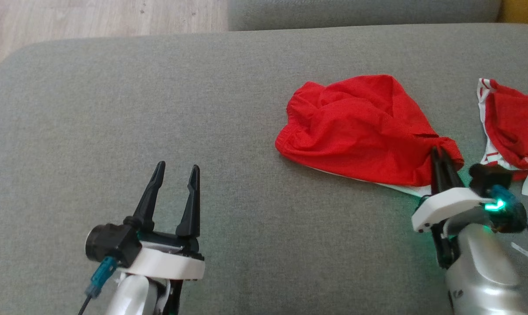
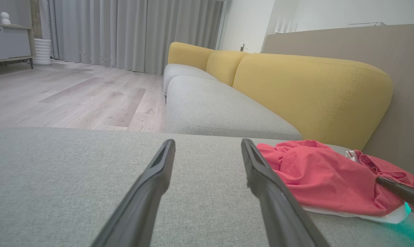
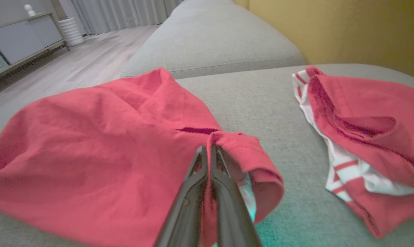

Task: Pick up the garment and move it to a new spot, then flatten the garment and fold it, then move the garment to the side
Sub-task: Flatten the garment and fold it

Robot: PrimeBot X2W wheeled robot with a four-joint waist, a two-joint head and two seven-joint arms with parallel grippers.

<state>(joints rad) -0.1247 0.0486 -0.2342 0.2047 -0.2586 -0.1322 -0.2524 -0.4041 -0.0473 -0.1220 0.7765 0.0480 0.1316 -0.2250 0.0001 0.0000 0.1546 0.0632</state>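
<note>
The crumpled red cloth garment [image 1: 360,127] is lying heaped on the grey fabric sofa seat [image 1: 137,96], toward its right side; its near right corner is being pinched by the right hand [image 1: 437,151], whose fingers are being pressed together on the cloth; the left hand [image 1: 177,168] is being held well apart to the left, fingers spread, gripping nothing; a second red garment with white stripes [image 1: 513,122] is lying near the first, on its right; yellow sofa backrests [image 2: 313,92] are standing behind.

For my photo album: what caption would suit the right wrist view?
Right pincer shut on a fold of the red garment on a grey sofa, a second red-and-white garment lying apart.
</note>
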